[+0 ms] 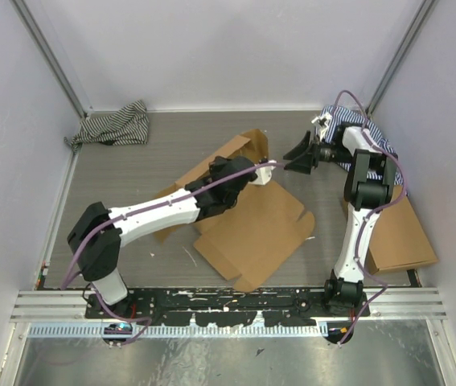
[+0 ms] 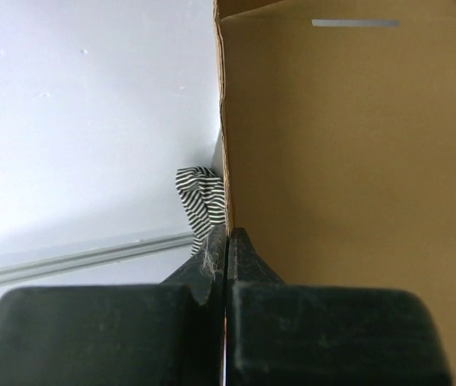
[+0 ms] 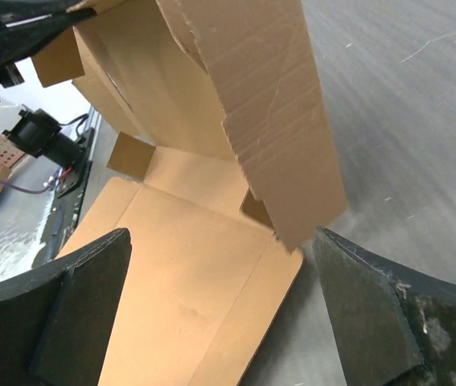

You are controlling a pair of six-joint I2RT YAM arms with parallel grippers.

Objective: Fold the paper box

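Note:
The paper box (image 1: pixel 252 229) is a brown die-cut cardboard sheet lying mostly flat mid-table, with its far panel (image 1: pixel 248 149) raised. My left gripper (image 1: pixel 248 171) reaches over the sheet and is shut on the edge of that raised panel. In the left wrist view the jaws (image 2: pixel 228 233) pinch the thin edge, and the panel (image 2: pixel 348 161) fills the right side. My right gripper (image 1: pixel 294 159) is open just right of the raised panel and holds nothing. In the right wrist view its gripper (image 3: pixel 221 235) spans the flat sheet (image 3: pixel 179 281) below a hanging flap (image 3: pixel 272 112).
Another brown cardboard box (image 1: pixel 400 233) lies at the right, behind the right arm. A striped cloth (image 1: pixel 115 125) lies at the back left and another (image 1: pixel 376 133) at the back right. White walls enclose the table on three sides.

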